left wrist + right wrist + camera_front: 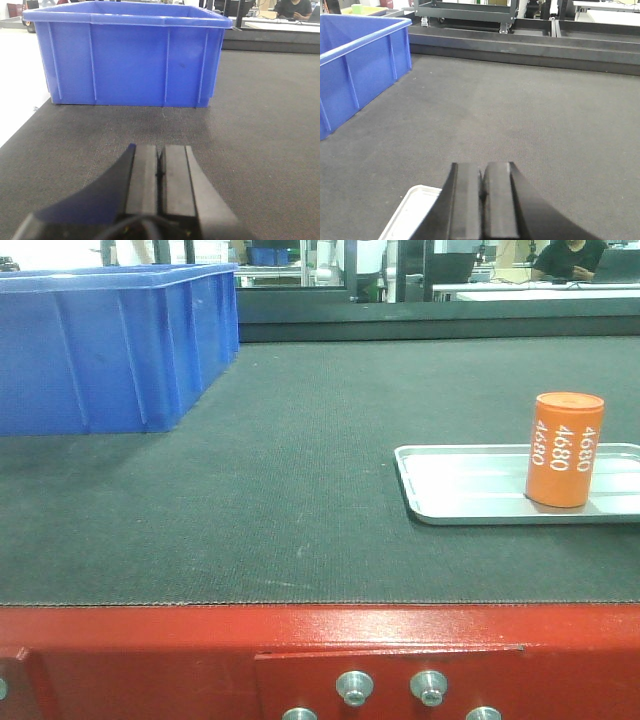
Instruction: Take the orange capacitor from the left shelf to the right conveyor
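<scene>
Red conveyor frame (130,655), orange capacitor (563,449) upright in silver tray (450,490)

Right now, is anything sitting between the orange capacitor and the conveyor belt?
Yes. The orange capacitor stands upright on a shallow silver tray, which lies on the conveyor belt, so it isn't touching the belt directly.

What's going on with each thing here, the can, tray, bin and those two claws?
Orange capacitor: upright, standing in the tray.
Silver tray: flat on the conveyor belt.
Blue bin: upright on the belt, contents hidden.
Left gripper: shut, empty.
Right gripper: shut, empty.
</scene>
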